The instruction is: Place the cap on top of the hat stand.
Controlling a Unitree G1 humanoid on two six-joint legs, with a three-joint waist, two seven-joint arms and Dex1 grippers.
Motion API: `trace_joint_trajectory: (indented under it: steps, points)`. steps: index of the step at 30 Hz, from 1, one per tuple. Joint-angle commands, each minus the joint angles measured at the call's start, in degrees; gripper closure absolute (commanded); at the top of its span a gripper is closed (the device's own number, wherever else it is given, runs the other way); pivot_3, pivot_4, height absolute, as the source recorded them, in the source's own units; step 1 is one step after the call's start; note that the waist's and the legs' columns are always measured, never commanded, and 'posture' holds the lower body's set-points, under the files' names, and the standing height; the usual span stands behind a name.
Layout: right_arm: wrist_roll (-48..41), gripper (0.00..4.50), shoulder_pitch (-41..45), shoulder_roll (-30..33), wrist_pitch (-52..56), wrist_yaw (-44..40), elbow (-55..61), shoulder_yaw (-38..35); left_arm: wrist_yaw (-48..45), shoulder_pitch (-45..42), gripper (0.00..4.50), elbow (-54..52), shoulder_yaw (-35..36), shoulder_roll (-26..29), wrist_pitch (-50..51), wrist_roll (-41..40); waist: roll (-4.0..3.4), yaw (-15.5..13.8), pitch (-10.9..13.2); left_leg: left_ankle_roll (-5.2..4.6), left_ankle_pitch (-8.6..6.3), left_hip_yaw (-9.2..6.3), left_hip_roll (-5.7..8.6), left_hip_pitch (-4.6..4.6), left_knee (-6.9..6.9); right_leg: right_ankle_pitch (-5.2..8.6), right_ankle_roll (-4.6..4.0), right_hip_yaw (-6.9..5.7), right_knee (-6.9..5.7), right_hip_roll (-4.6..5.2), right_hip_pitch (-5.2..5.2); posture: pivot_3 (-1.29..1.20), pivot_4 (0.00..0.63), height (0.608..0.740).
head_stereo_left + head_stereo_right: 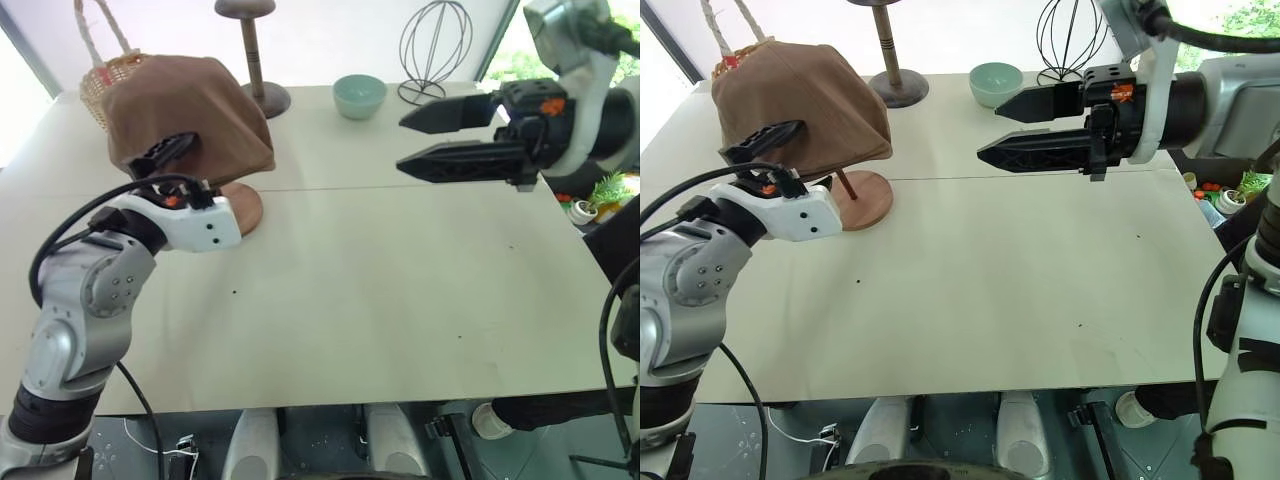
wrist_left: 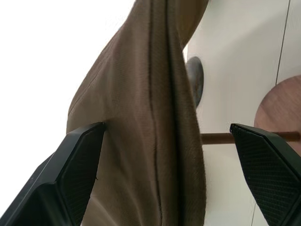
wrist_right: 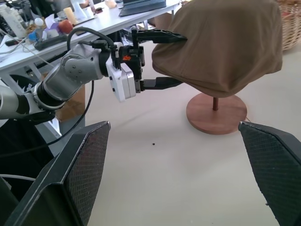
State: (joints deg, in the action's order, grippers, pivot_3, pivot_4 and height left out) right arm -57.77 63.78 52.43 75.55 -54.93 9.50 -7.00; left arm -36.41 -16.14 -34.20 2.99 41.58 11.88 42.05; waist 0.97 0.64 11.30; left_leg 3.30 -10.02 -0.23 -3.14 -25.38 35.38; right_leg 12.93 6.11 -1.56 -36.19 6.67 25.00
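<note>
- The brown cap (image 3: 225, 47) sits draped over the hat stand (image 3: 216, 114), covering its top; the rod and round base show beneath.
- The left gripper (image 3: 162, 59) is spread wide, one finger on either side of the cap's edge.
- The right gripper (image 1: 415, 143) hangs wide and empty, well apart from the cap, its fingers pointing toward it.

Pale table (image 1: 380, 300) by bright windows (image 1: 520, 50), perhaps a cluttered desk (image 3: 56, 37) beyond.

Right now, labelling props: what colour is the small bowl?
Pale teal bowl, clearest in the left eye view.
</note>
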Motion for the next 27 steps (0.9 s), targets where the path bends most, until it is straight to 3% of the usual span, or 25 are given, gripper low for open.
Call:
trace_joint_trajectory:
  steps: [1,3,5,8,13,18,27]
  points:
    - [-0.8,0.00,1.2,0.6,-0.6,0.9,1.5,-2.1,1.2,-1.1,0.03,-1.2,0.6,0.2,-0.4,0.9,0.00,0.0,0.0,0.00,0.00,0.00,0.00,0.00,0.00,0.00,0.00,0.00,0.00,0.00,0.00,0.00,0.150,0.728]
    - [-1.0,0.00,0.9,0.5,-0.6,1.2,1.6,-2.3,1.6,-0.9,0.03,-0.7,0.9,0.3,-1.1,0.3,0.00,0.0,0.0,0.00,0.00,0.00,0.00,0.00,0.01,0.00,0.00,0.00,0.00,0.00,0.00,0.00,0.150,0.728]
    - [-1.1,0.00,0.4,0.6,-0.8,1.1,2.0,-2.3,1.9,-0.5,0.55,-0.6,1.2,0.5,-1.6,-0.1,0.00,0.0,0.0,0.00,0.00,-0.01,0.00,-0.01,0.01,0.00,0.00,0.00,0.00,0.00,-0.01,0.00,0.150,0.728]
    - [-1.2,0.00,0.2,0.8,-1.0,0.9,2.3,-2.3,2.6,0.2,1.86,0.4,3.1,1.4,-3.4,-1.6,0.00,0.0,0.0,0.00,0.00,-0.01,0.00,0.00,0.01,0.00,0.00,0.00,0.00,0.00,-0.01,0.00,0.150,0.728]
    - [-1.0,0.00,0.5,0.5,-1.2,0.9,1.6,-2.3,4.0,0.5,4.45,3.7,6.2,3.7,-6.4,-4.7,0.00,0.0,0.0,0.00,0.00,-0.01,0.00,0.00,0.01,0.00,-0.01,0.00,0.00,0.00,0.00,0.00,0.150,0.728]
    - [-0.9,0.00,0.2,0.4,-1.6,0.7,1.8,-2.1,7.0,-0.2,4.45,7.2,9.9,4.6,-10.7,-10.0,0.00,0.0,0.0,0.00,0.00,-0.01,0.00,0.00,0.01,0.01,-0.01,0.00,0.00,0.00,-0.01,0.00,0.150,0.728]
    - [-0.6,0.00,-1.0,0.0,-2.2,0.4,1.6,-1.6,13.2,-4.3,4.45,19.7,16.9,9.1,-37.1,-27.6,0.00,0.0,0.0,0.00,0.00,0.00,-0.01,0.00,0.01,0.00,-0.01,-0.01,0.01,0.01,-0.01,0.00,0.150,0.728]
